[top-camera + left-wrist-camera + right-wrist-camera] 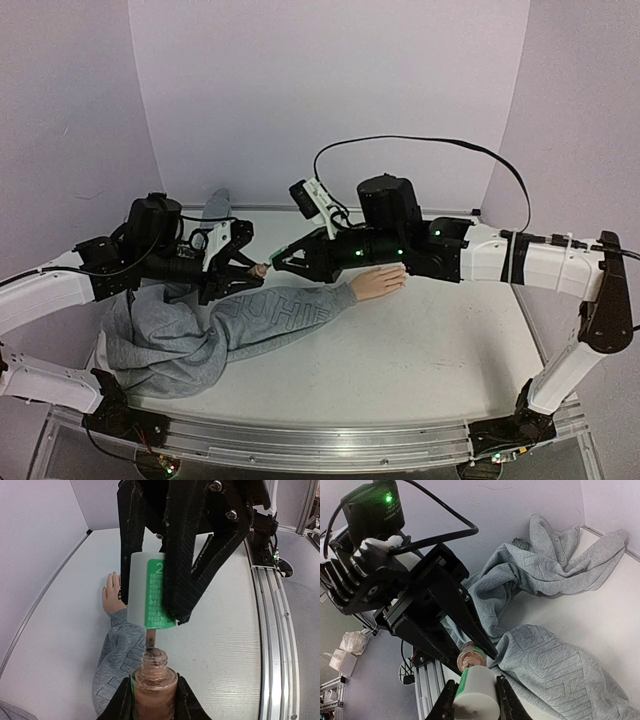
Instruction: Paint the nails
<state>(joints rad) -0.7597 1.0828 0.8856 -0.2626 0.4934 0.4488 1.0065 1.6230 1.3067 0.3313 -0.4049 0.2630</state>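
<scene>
1. Brown polish bottle (154,682) fills the bottom centre of the left wrist view. The left gripper (152,702) clamps it on both sides, jaws narrowed to its width.
2. Right gripper (476,700), reaching in from the top of that view, is clenched on a white cap (475,692) with a green label. The cap's brush stem (151,639) dips into the bottle's open neck.
3. Mannequin hand (114,595) lies flat on the table (220,630) at centre left, ending the grey sweatshirt (120,655) sleeve. Its nails (114,576) are too small to judge and lie well apart from the brush stem.
</scene>
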